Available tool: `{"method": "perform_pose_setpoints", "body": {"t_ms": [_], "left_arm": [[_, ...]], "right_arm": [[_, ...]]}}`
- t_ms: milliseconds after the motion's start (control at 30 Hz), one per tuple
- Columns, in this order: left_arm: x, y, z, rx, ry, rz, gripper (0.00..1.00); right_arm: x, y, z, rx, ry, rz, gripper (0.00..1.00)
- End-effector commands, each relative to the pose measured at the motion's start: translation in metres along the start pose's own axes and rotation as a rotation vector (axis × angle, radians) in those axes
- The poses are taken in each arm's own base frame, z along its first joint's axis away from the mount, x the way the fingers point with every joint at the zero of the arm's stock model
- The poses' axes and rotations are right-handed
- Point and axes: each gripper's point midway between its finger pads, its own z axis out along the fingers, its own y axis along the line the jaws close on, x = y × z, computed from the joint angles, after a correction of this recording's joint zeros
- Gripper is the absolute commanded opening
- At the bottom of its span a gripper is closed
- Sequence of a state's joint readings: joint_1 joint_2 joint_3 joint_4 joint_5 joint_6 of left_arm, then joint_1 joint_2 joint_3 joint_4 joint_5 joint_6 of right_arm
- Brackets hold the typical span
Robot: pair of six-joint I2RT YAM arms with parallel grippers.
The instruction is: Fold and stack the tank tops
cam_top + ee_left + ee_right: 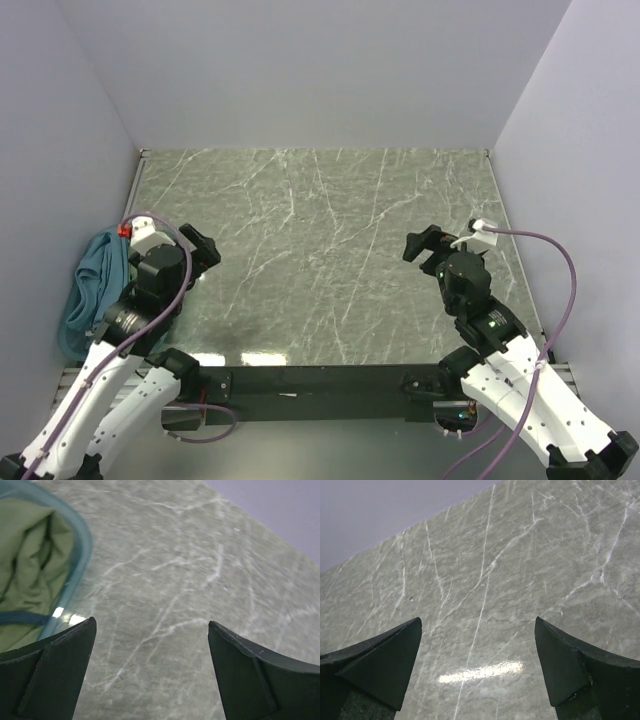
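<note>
1. Both arms rise from the near edge of the counter (330, 200). The left gripper (198, 245) hangs over its left side and the right gripper (425, 245) over its right side, well apart.
2. Each gripper is spread wide and has hold of nothing. In each wrist view only marbled counter shows between the dark fingers.
3. At the left edge, toward the near-left corner and just beside the left arm, the tank tops lie bunched together.
   - The teal-blue top (95, 285) is heaped on the outside.
   - In the left wrist view the olive-green top (27, 555) lies crumpled inside the translucent teal tub (82, 535), with a dark band of trim across it.
   - The striped top does not show in any view.
4. No top lies on the open counter, so folding looks not yet begun.
5. These tops should handle as light, limp cloth. They are not fragile, but will likely sag, cling to each other and drag out in a tangle.
6. A shoulder strap or hem edge raised above the heap looks the best hold, pinching one garment only. The second gripper can then take an opposite corner to spread it flat.
</note>
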State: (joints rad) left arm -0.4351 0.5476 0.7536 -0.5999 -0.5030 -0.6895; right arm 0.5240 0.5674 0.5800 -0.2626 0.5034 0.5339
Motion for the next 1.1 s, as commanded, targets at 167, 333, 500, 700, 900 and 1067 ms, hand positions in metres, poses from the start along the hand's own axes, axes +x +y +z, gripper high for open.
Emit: {"method": "perform_pose_setpoints", "body": {"t_ms": [167, 333, 500, 700, 900, 1067], "left_arm": [[-0.034, 0.068, 0.009, -0.55, -0.161, -0.153, 0.99], [-0.062, 0.099, 0.042, -0.688, -0.189, -0.204, 0.98], [-0.076, 0.165, 0.063, -0.94, -0.218, -0.277, 0.96], [-0.066, 0.214, 0.104, -1.06, -0.104, -0.373, 0.93], [-0.036, 0.251, 0.133, -1.173, 0.053, -0.402, 0.94], [-0.019, 0.26, 0.146, -1.153, 0.125, -0.43, 0.82]], "right_arm": [[0.003, 0.01, 0.009, -0.011, 0.027, -0.03, 1.0], [0.007, 0.015, 0.01, -0.038, 0.048, -0.044, 1.0], [0.008, 0.019, 0.007, -0.066, 0.054, -0.042, 1.0], [0.009, 0.023, 0.004, -0.1, 0.056, -0.038, 1.0], [0.013, 0.025, 0.003, -0.121, 0.068, -0.039, 1.0], [0.013, 0.025, 0.002, -0.129, 0.067, -0.039, 1.0]]}}
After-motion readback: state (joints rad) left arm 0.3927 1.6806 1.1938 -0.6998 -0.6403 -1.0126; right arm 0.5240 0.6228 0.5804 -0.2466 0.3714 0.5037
